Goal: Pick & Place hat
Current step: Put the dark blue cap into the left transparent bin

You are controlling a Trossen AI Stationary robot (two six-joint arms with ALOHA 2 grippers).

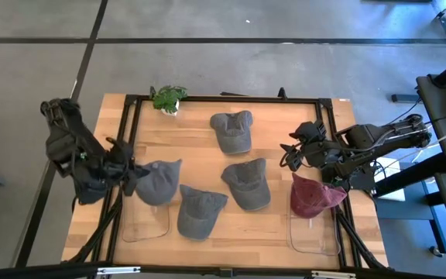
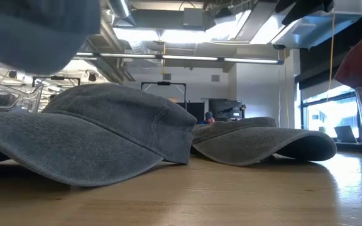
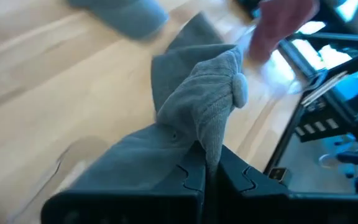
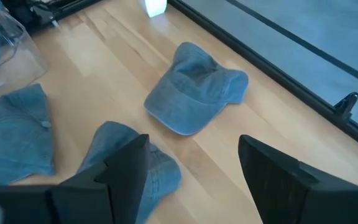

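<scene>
Several grey-blue caps and one maroon cap are on the wooden table. My left gripper is at the table's left side, shut on a grey-blue cap above a clear bin. Three more grey-blue caps lie on the table: a far one, a middle one and a near one. The maroon cap sits on the rim of a second clear bin at the right. My right gripper is open, above the table's right side, just far of the maroon cap. My left gripper pinches a fold of the cap's crown cloth between its two fingers, coming at a slant from the table's left. The crown and its top button stick out beyond the fingertips. In the low view the cap is lifted clear of the table.
A small potted plant stands at the far edge. A black frame runs round the table. In the low view the near cap and the middle cap lie flat on the wood. Bare wood lies between the caps.
</scene>
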